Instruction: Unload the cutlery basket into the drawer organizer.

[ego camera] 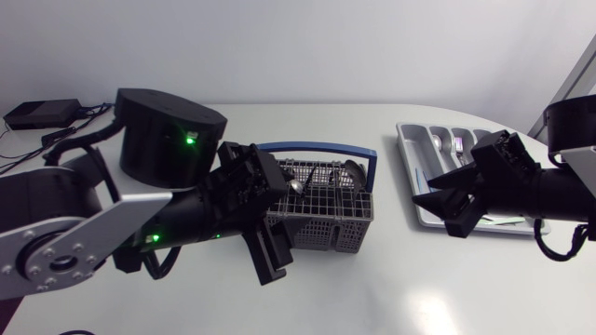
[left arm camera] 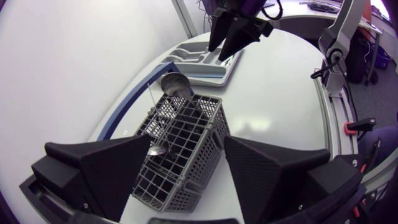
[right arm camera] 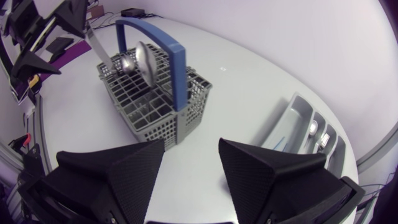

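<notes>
White tabletop (ego camera: pixel 391 298) filled the lower frame. Low centre, the left gripper (left arm camera: pixel 188 140) hung wide open and empty at the cutlery basket (ego camera: pixel 326 228), seemingly lining up on a spoon (ego camera: pixel 296 184) standing inside. Upper right, the right gripper (right arm camera: pixel 191 144), likewise spread and holding nothing, hovered by the drawer organizer (ego camera: pixel 419 158).

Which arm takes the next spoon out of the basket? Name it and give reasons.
Left, most likely. Its claw is open, close above the cutlery basket, where a spoon stands. The right claw, open and empty, sits by the drawer organizer, farther from the basket.
</notes>
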`<state>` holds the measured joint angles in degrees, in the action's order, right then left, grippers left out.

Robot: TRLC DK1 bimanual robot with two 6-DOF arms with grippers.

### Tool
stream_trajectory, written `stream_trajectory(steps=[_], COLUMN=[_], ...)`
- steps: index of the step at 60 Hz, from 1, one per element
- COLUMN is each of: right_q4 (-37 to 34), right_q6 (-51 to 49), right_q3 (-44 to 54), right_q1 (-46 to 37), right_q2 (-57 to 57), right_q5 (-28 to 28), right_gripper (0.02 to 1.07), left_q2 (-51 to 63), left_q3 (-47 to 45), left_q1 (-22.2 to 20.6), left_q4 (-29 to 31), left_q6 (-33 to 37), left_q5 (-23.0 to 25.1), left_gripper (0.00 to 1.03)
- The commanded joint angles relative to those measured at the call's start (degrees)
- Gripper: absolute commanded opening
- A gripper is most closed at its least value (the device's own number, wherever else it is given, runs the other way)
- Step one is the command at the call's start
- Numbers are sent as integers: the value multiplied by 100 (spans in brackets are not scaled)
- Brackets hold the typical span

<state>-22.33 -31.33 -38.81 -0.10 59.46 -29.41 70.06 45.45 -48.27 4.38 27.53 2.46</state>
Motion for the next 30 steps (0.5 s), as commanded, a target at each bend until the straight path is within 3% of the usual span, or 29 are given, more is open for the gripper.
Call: stream_trajectory(steps=[1,17,30], right_q4=[-52,97,615], right_q6=[198,444,760], right_q3=[216,453,576], right_q1=[388,1539,2181], right_q2=[-163,-471,-348], right_q5=[-30,-21,-21], right_gripper=[66,66,66], left_q2=[306,1115,1493], left_q3=[-151,131,412], left_q1=[55,222,380], left_q4=[-148,-447,-658], left_q6=[130,-46,-292], left_q5=[-53,-263,-439], left_gripper=[96,91,84])
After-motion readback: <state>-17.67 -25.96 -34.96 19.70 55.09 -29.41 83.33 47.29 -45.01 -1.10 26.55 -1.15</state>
